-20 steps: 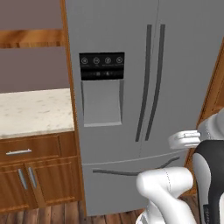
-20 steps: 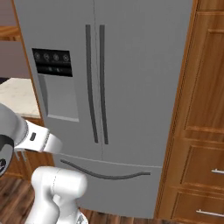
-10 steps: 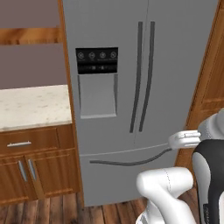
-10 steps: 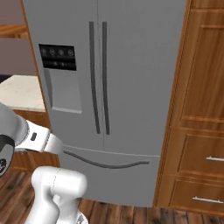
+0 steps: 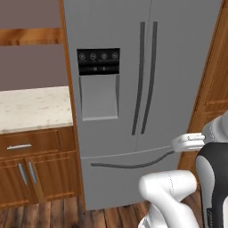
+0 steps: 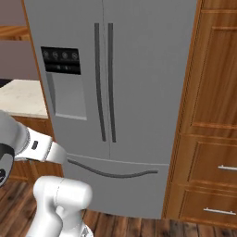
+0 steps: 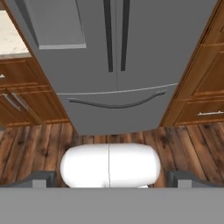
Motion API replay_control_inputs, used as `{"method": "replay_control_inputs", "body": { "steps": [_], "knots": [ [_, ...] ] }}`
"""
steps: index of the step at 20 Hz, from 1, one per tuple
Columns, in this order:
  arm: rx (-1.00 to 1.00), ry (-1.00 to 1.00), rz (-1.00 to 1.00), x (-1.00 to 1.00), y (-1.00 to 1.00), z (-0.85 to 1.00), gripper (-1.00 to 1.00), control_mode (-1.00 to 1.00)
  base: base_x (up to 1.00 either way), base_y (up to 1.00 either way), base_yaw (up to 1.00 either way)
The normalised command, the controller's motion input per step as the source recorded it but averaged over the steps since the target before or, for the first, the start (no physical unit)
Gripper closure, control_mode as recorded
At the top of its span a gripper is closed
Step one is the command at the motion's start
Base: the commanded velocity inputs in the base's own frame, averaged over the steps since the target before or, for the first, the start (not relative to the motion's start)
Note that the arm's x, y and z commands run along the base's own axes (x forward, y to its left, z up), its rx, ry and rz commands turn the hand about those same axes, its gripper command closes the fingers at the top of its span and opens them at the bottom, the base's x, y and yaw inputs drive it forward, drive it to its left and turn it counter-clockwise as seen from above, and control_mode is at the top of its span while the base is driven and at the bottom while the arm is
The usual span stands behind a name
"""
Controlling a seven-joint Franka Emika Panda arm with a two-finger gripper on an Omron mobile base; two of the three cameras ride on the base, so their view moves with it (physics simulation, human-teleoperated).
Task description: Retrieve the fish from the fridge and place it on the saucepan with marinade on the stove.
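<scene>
As the base barely moves, fridge (image 5: 133, 89) now slightly farther away than earlier; fingers (image 7: 41, 178) wide apart, empty.

The tall grey steel French-door fridge (image 5: 147, 89) stands with both doors closed, hiding its inside. Its top runs past the upper edge in both base views. The speckled pale stone counter (image 5: 31, 109) is cut by the left edge.
</scene>
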Motion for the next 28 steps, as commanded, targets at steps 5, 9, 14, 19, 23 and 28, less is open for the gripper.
{"method": "replay_control_inputs", "body": {
  "steps": [5, 9, 14, 19, 23, 28],
  "knots": [
    [0.00, 0.00, 0.00, 0.00, 0.00, 0.00, -1.00, 1.00, 0.25, -0.16, 0.00],
    [0.00, 0.00, 0.00, 0.00, 0.00, 0.00, -1.00, 1.00, 0.00, -0.09, 0.00],
    [0.00, 0.00, 0.00, 0.00, 0.00, 0.00, -1.00, 1.00, 0.00, -0.07, 0.00],
    [0.00, 0.00, 0.00, 0.00, 0.00, 0.00, -1.00, 1.00, 0.00, -0.01, 0.00],
    [0.00, -0.01, 0.00, 0.00, -0.16, -0.04, -1.00, -1.00, 0.00, 0.00, 0.00],
    [0.01, -0.21, 0.00, 0.04, -0.31, 0.03, -1.00, -1.00, 0.00, 0.00, 0.00]
  ]
}}
